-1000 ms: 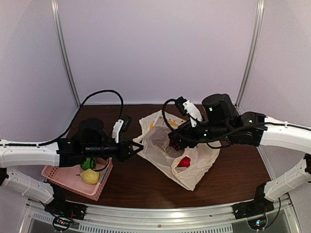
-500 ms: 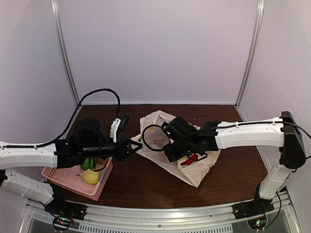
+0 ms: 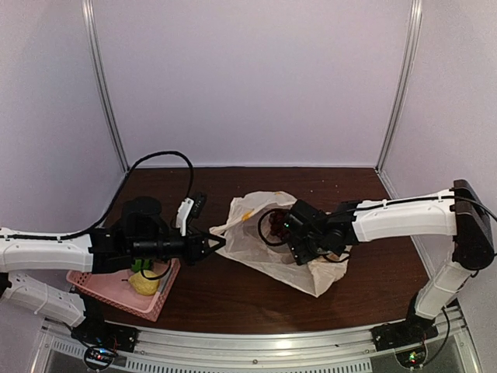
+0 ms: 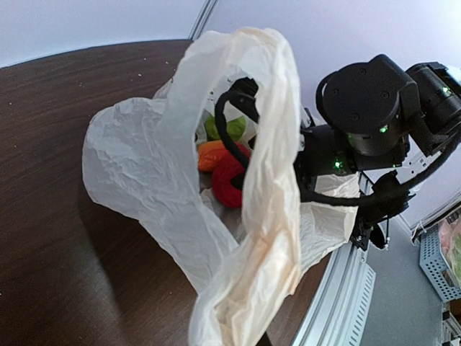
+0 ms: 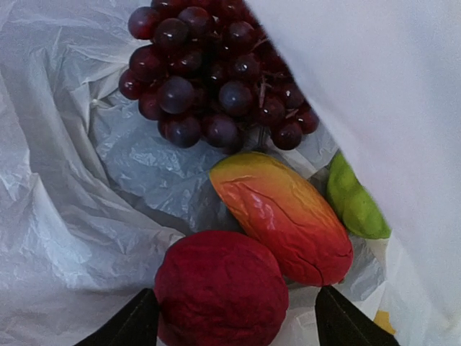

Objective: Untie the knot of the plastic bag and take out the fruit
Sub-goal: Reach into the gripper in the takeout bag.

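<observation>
The plastic bag (image 3: 252, 237) lies open mid-table, pale and crinkly. No knot shows; its mouth gapes. My left gripper (image 3: 216, 242) is shut on the bag's left handle, which stretches to the bottom of the left wrist view (image 4: 266, 238). My right gripper (image 5: 234, 328) is open inside the bag, its fingertips (image 5: 137, 324) either side of a red apple (image 5: 220, 288). An orange-red fruit (image 5: 284, 216), a dark grape bunch (image 5: 216, 72) and a green pear (image 5: 356, 202) lie beside it. The left wrist view shows the red apple (image 4: 229, 180) through the mouth.
A pink perforated basket (image 3: 105, 291) sits at the front left under my left arm, holding a yellow pear (image 3: 144, 282) and a green fruit (image 3: 140, 263). My right arm (image 4: 367, 108) spans the table's right side. Walls stand behind and on both sides.
My right gripper has moved into the bag's mouth and down over the fruit. The bag has sagged lower and flatter. My left gripper keeps its hold and has shifted slightly.
</observation>
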`<state>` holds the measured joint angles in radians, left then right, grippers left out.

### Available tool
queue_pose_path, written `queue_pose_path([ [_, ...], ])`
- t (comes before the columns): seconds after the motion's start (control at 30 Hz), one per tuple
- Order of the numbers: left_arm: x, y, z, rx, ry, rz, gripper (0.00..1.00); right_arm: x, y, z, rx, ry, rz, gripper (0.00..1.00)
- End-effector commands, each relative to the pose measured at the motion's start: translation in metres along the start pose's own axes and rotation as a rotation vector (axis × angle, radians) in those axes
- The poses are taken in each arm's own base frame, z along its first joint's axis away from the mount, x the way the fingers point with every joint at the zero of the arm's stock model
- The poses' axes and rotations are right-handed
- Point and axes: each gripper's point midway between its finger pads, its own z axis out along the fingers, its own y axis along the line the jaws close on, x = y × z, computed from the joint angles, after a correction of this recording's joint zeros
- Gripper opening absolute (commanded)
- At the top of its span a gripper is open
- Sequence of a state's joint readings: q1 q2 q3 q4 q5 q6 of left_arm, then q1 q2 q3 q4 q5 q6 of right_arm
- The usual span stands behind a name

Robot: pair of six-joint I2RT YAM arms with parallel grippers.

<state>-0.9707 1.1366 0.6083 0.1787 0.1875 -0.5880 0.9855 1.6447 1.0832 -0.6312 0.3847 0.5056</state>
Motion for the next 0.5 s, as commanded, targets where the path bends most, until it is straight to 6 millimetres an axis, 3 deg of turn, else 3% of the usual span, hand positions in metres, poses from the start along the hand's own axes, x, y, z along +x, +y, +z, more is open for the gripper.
queue_pose_path([
  [0.0, -0.005, -0.008, -0.004, 0.035, -0.027, 0.025, 0.0, -0.01, -0.005, 0.003, -0.023, -0.037, 0.05, 0.77],
  [0.2, -0.004, -0.008, -0.003, 0.036, -0.021, 0.023, 0.0, -0.014, 0.004, 0.016, -0.061, -0.028, 0.068, 0.8],
  [0.47, -0.003, -0.007, -0.002, 0.032, -0.019, 0.021, 0.0, 0.001, 0.004, 0.036, -0.046, 0.031, 0.066, 0.84],
])
